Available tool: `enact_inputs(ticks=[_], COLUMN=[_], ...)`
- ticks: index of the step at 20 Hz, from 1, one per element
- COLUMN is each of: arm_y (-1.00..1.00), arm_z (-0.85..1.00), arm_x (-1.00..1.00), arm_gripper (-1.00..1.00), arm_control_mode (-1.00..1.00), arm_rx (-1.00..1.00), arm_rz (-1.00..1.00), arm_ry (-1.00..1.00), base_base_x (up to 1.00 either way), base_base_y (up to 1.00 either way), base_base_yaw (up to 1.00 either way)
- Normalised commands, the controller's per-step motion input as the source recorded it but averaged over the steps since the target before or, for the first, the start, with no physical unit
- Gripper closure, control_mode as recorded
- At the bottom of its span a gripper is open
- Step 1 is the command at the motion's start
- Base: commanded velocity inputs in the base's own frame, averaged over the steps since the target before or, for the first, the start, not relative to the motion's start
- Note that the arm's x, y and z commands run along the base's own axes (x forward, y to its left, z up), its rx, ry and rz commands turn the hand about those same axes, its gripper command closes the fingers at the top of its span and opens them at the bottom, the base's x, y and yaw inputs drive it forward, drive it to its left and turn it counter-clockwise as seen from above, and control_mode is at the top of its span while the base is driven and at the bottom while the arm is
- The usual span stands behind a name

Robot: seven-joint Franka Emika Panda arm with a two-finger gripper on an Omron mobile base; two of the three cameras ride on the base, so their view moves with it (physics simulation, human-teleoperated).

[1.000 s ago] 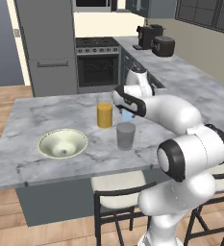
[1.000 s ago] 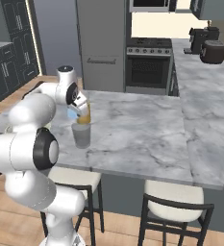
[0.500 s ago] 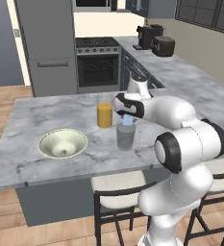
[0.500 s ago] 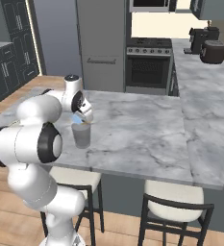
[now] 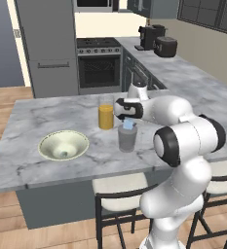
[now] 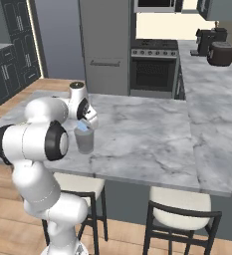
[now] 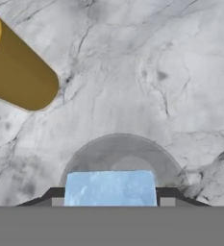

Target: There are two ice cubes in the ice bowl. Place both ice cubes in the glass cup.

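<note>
One small light-blue translucent ice cube (image 7: 110,188) is pinched between the two dark fingers of the white arm's gripper (image 5: 129,121), which are closed snug on its sides. It's hanging right over the mouth of the short greyish see-through glass cup (image 5: 127,140), basically touching the rim level. A second ago the hand was higher; since then it has dropped down so the cube sits dead centre above the tumbler. From the hand camera you can see the round cup bottom straight behind the cube.

So my guess is the carry part is done and the next thing is just letting go so it drops in. Lined up well, I wouldn't expect a miss.

The wide shallow cream-green ice bowl (image 5: 64,145) sits well apart to the left on the grey marble counter (image 5: 32,116). There's a small speck at its bottom, might be the other cube, but it's too small for me to tell. I can't make out a cube already in the cup either.
</note>
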Motion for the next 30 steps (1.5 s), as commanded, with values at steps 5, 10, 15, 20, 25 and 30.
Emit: enact_inputs(ticks=[5,10,15,20,25,30], arm_y=[0.0,0.0,0.0,0.0,0.0,0.0], arm_z=[-0.2,-0.23,-0.18,-0.14,-0.16,0.0], arm_x=[0.17,0.08,0.14,0.23,-0.04,-0.2], arm_gripper=[1.0,1.0,1.0,1.0,1.0,1.0], arm_control_mode=[-1.0,-1.0,-1.0,-1.0,-1.0,-1.0], arm_rx=[0.0,0.0,0.0,0.0,0.0,0.0], arm_rz=[0.0,0.0,0.0,0.0,0.0,0.0], arm_ry=[0.0,0.0,0.0,0.0,0.0,0.0], base_base_x=[0.0,0.0,0.0,0.0,0.0,0.0], base_base_y=[0.0,0.0,0.0,0.0,0.0,0.0], base_base_yaw=[0.0,0.0,0.0,0.0,0.0,0.0])
